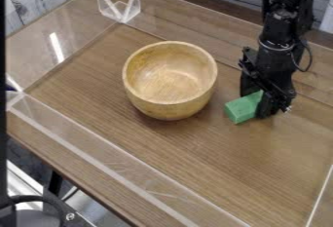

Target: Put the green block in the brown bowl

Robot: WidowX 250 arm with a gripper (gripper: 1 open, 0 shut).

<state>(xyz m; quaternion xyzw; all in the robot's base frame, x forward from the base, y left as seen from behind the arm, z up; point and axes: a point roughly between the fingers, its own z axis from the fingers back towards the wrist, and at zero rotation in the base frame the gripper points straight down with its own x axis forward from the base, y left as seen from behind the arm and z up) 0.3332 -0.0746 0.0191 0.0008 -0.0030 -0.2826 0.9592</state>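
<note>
Green block sits on the wooden table, just right of the brown bowl. Black gripper is down at the block, jaws part open around its far end; whether they grip it, I cannot tell.

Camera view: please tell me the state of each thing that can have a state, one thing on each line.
green block: lying on the table, to the right of the bowl, not yet in it, its far end between the hand's fingers.
brown bowl: upright on the table, empty.
hand: pointing down, lowered to the table at the block; whether it is closed on the block cannot be told.
</note>
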